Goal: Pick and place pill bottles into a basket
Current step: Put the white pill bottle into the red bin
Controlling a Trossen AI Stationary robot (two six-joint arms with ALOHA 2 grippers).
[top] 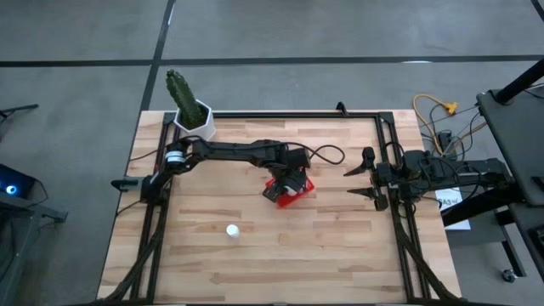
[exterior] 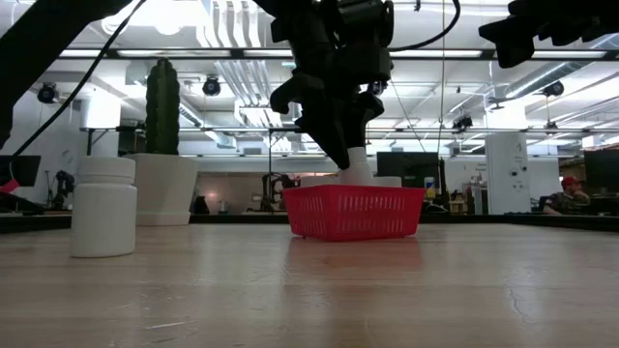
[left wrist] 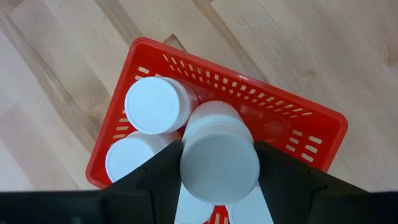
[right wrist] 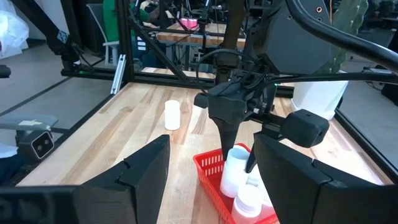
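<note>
The red basket [top: 299, 194] stands at mid table with several white pill bottles [left wrist: 154, 104] upright in it. My left gripper [left wrist: 219, 169] hangs over the basket, shut on another pill bottle [right wrist: 234, 167], which is tilted with its lower part below the basket's rim [exterior: 353, 191]. One more pill bottle [top: 232, 230] stands on its base on the bare wood nearer the front edge. My right gripper [top: 364, 181] waits open at the table's right side, level and holding nothing. My left gripper pinches the bottle's upper side walls just under the cap [left wrist: 219, 134], one finger [left wrist: 163, 167] on each side. The fingers come steeply from above, slanting down. The bottle leans in the hold, cap toward the wrist; whether its base rests on anything the basket hides.
A white hexagonal pot with a green cactus [top: 194, 119] stands at the far left corner. Black frame rails [top: 391, 170] run along the table's left, far and right sides. Bare wood lies to the front and right of the basket.
</note>
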